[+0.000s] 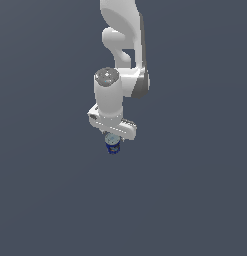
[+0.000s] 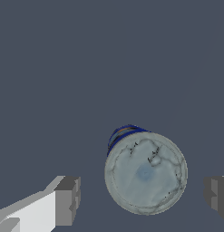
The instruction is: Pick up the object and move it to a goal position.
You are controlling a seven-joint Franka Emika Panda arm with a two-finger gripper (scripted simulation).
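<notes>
Gripper [image 2: 143, 197] open, fingers [image 2: 68, 199] straddling cup [image 2: 145, 174], gaps both sides. You: centre over silvery lid, descend onto dark-blue wall, close evenly below rim.

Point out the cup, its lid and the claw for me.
cup [image 1: 113, 148], exterior view, blue side wall below the claw.
lid [image 2: 145, 173], wrist view, middle of its pale top.
claw [image 2: 143, 198], wrist view, midway between the open fingertips.

Plain dark slate-grey floor [image 1: 195, 200], one small blue cup [image 1: 113, 147] (silvery-lidded) upright on it
</notes>
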